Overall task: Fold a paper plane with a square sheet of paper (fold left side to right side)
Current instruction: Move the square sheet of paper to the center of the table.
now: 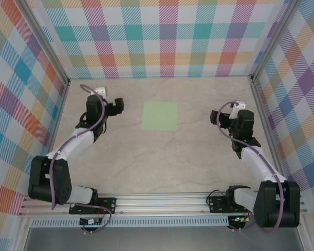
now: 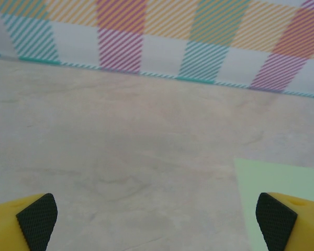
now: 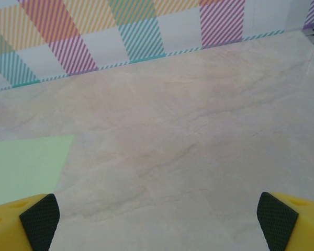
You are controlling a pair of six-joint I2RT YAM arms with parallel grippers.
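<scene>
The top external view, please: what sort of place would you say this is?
Probably a robot test cell in a lab: checked panel walls enclose a stone-look table, an aluminium rail anchors the left arm and right arm, and one square sheet of paper lies on it.

The table (image 1: 162, 157) is seen from high above its near edge, looking down and forward. Both wrist views are taken from well above the tabletop, faced toward the far checked wall (image 2: 162, 36). The green sheet (image 1: 160, 115) is shared by all three.
</scene>
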